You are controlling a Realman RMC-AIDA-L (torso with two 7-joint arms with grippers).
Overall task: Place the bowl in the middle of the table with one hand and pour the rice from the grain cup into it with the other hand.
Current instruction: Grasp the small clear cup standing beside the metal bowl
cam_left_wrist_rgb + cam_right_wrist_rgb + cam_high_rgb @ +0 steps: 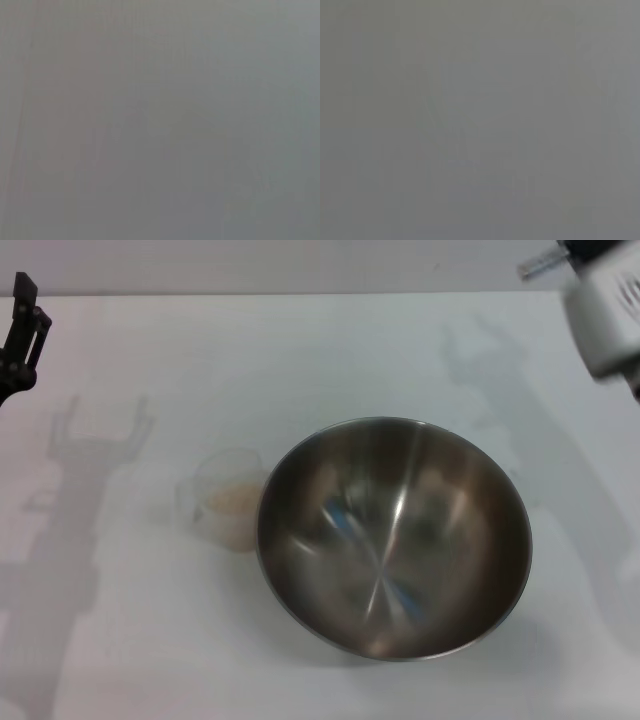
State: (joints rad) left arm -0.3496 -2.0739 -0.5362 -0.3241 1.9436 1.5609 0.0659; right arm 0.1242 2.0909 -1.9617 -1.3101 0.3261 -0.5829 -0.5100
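Observation:
The bowl [394, 536], large and of shiny steel, stands empty on the white table [300, 350] a little right of the middle. The grain cup [225, 502], translucent plastic, stands upright against the bowl's left rim, with a small heap of rice [235, 501] inside. My left gripper [20, 330] hangs at the far left edge, well away from the cup and empty; its shadow on the table shows two prongs apart. My right arm [605, 310] is raised at the far right corner, away from the bowl. Both wrist views show only plain grey.
Shadows of both arms fall on the table at the left and at the back right. The table's far edge runs along the top of the head view.

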